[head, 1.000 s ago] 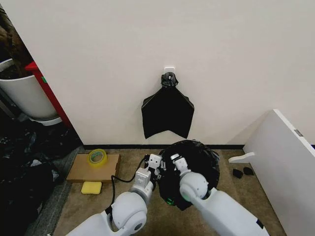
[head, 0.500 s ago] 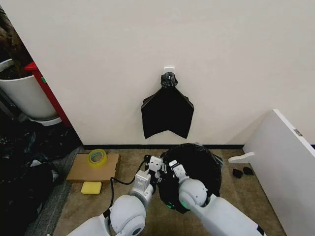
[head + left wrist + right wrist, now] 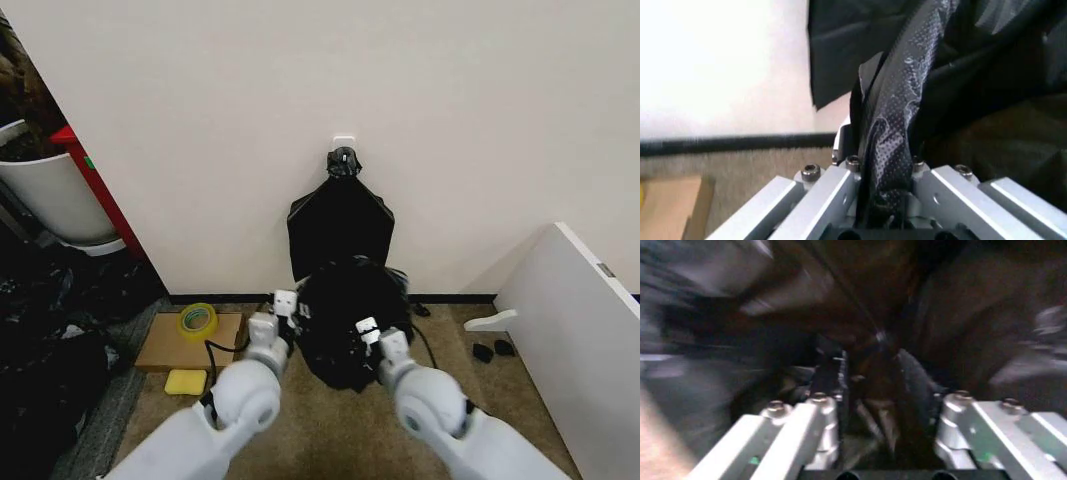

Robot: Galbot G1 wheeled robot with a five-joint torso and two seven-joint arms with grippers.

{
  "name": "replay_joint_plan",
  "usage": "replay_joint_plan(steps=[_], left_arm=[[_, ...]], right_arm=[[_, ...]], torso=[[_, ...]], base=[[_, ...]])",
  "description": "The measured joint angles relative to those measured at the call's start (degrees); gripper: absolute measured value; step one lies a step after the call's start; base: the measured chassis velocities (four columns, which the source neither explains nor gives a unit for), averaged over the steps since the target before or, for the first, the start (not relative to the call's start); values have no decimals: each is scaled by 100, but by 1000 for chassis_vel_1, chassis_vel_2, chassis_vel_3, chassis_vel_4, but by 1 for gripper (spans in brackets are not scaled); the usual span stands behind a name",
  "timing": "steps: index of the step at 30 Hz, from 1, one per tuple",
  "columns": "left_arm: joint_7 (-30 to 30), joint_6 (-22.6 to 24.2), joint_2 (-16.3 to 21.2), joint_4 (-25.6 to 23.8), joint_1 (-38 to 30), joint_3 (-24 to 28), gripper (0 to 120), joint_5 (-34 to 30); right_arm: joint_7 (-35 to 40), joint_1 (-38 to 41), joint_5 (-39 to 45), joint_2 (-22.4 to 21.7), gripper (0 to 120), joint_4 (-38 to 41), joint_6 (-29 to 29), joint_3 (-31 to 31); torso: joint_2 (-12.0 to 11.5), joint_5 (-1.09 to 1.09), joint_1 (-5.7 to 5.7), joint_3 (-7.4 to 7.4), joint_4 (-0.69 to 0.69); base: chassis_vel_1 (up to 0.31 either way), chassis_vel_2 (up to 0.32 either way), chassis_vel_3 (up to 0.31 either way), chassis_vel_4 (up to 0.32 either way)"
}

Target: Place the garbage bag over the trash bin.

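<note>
Against the cream wall [image 3: 480, 120], your right gripper is opening while your left gripper [image 3: 888, 165] pinches the garbage bag [image 3: 345, 320] between closed jaws; it hides the trash bin completely.

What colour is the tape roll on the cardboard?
Yellow tape roll, clearest in the head view.

My arms [image 3: 245, 400] were smooth white shells; grippers [image 3: 883, 200] showed bare silver bars, small screws, black cable.

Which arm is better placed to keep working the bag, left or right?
Left: the left pincer pinches the garbage bag, while the right pincer is opening. The left grip looks firm in its wrist view.
</note>
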Motion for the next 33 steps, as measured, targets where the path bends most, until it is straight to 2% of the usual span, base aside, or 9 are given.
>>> replay_joint_plan(steps=[3,6,8,9,12,13,18,26,33], left_arm=[[-129,104,-6,-22,96,-166,0,-271],[-349,238,-20,-148,367,-424,0,-572],[-379,261,-24,-170,399,-460,0,-626],[-489,338,-58,-288,608,-658,0,-858],[-595,386,-92,-363,788,-791,0,-1092],[-691,432,-126,-370,840,-844,0,-1358],[-817,490,-223,-291,820,-847,0,-1769],[-1042,561,-365,2,725,-792,0,-2130],[-1092,577,-464,257,703,-764,0,-2196]], right_arm=[[-62,-129,458,-172,41,397,54,171],[-161,-269,801,-330,54,894,204,346],[-165,-296,808,-340,55,940,218,366],[-163,-430,810,-349,62,1142,270,460],[-162,-569,699,-306,69,1229,353,575],[-172,-842,521,-200,77,1324,431,810],[-139,-1429,362,251,93,1552,460,1386],[-71,-2042,297,872,100,1757,507,2007],[-78,-2158,225,1055,100,1738,547,2137]], torso=[[0,0,0,0,-2],[0,2,0,0,6],[0,1,0,0,5],[1,-1,0,-1,1],[1,4,-1,0,7],[1,-1,0,0,5],[1,0,0,0,0],[1,1,-1,-1,1],[1,1,0,0,3]], base=[[0,0,0,0],[0,0,0,0],[0,0,0,0],[0,0,0,0],[0,0,0,0],[0,0,0,0],[0,0,0,0],[0,0,0,0],[0,0,0,0]])
